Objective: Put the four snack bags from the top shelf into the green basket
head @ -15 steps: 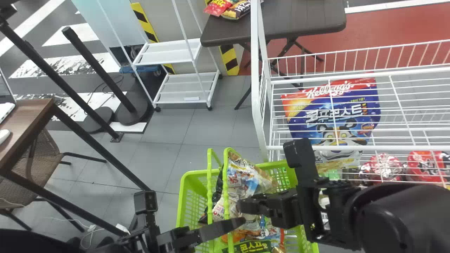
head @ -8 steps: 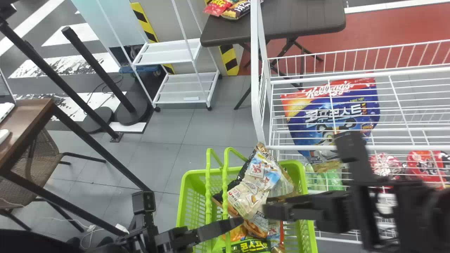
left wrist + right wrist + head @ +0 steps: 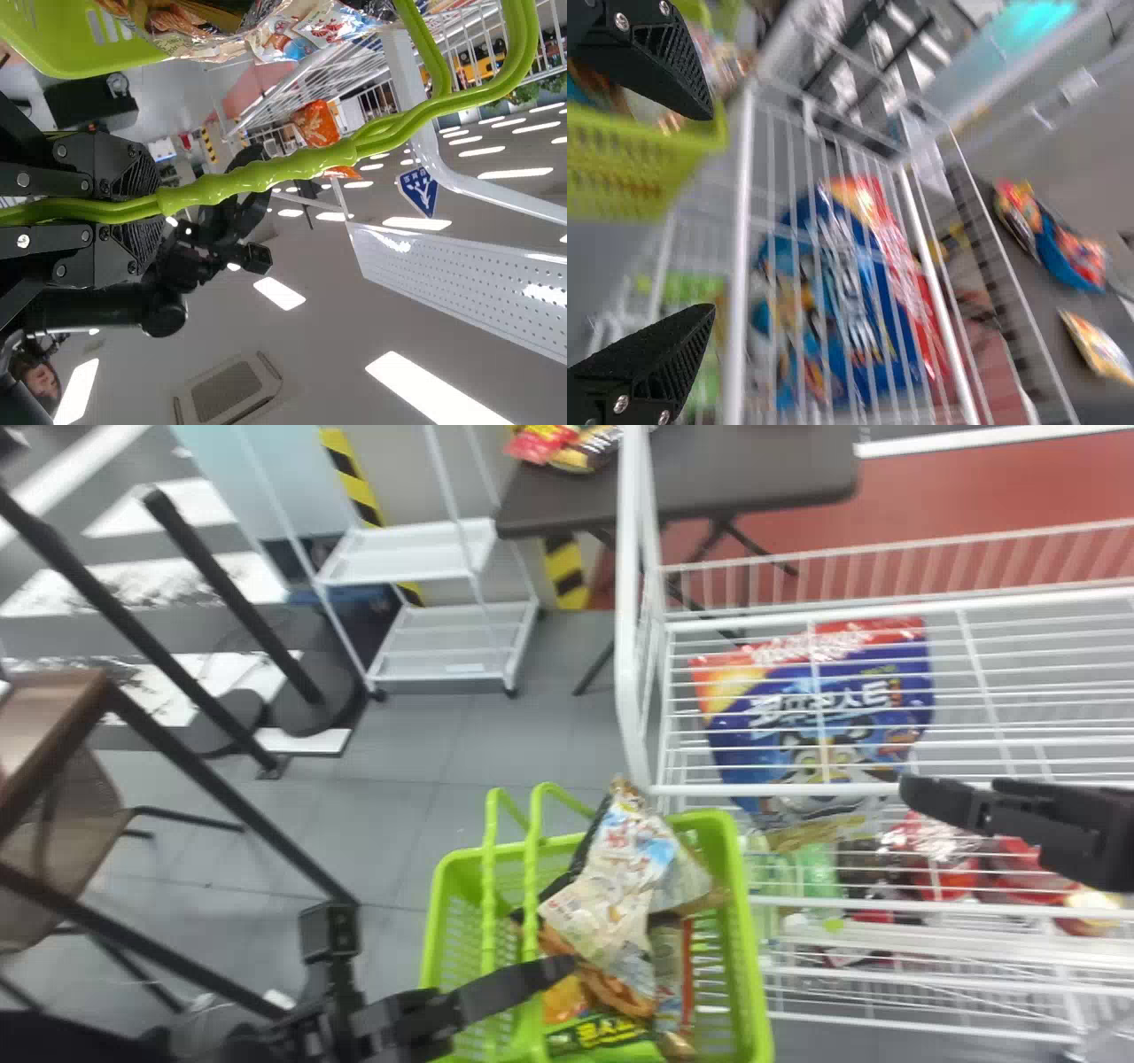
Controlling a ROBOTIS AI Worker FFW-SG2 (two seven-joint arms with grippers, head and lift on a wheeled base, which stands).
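The right gripper (image 3: pixel 704 212) is moving away from the green basket (image 3: pixel 751 921), fingers apart, leaving snack bags (image 3: pixel 611 886) lying inside; the left gripper (image 3: pixel 152 205) is clamping the handle (image 3: pixel 266 173). The latest placement is apparently finishing.

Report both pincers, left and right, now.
Left pincer: closed on the handles of the green basket.
Right pincer: open, holding nothing.

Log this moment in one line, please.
left gripper: shut on handles of green plastic basket | right gripper: open, empty, near white wire rack | basket: crinkled printed snack bags inside
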